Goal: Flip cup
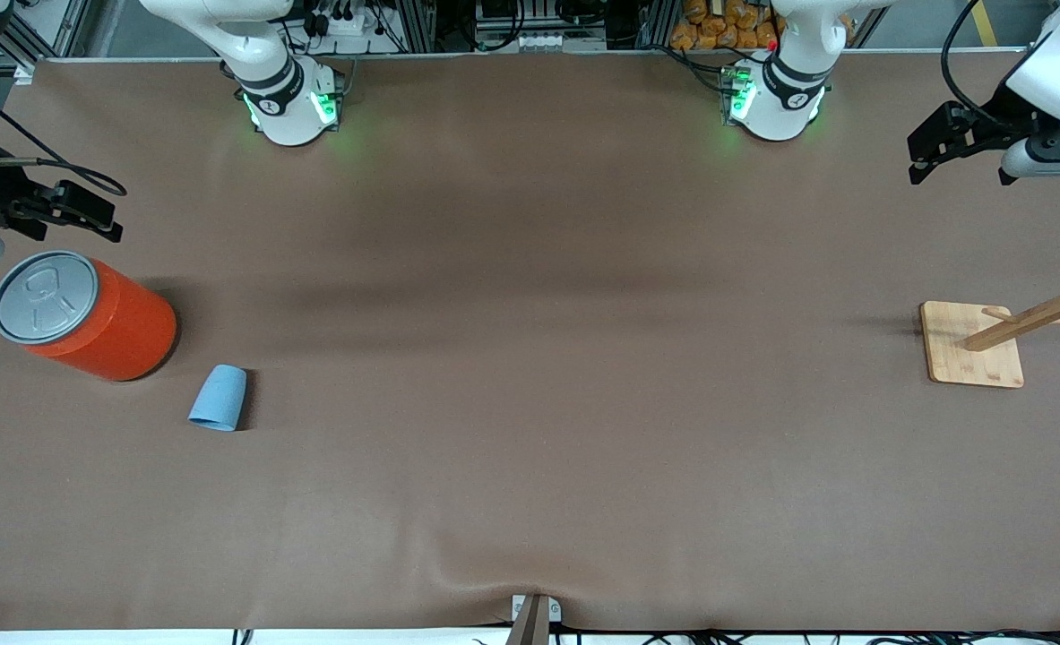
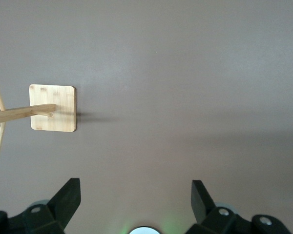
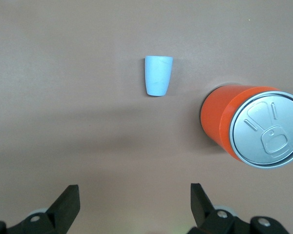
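The small light-blue cup [image 1: 219, 398] lies on the brown table near the right arm's end, beside the orange can and nearer to the front camera than it. Its wide end points toward the front camera, and its inside does not show. It also shows in the right wrist view [image 3: 158, 76]. My right gripper [image 1: 99, 218] is open and empty, in the air over the table edge next to the can; the right wrist view [image 3: 135, 195] shows its jaws wide apart. My left gripper [image 1: 955, 161] is open and empty, high over the left arm's end of the table, and shows in the left wrist view [image 2: 136, 192].
A large orange can [image 1: 90, 318] with a grey lid stands upright close to the cup, and shows in the right wrist view [image 3: 249, 126]. A wooden peg rack on a square base [image 1: 973, 345] stands at the left arm's end, below the left gripper [image 2: 52, 108].
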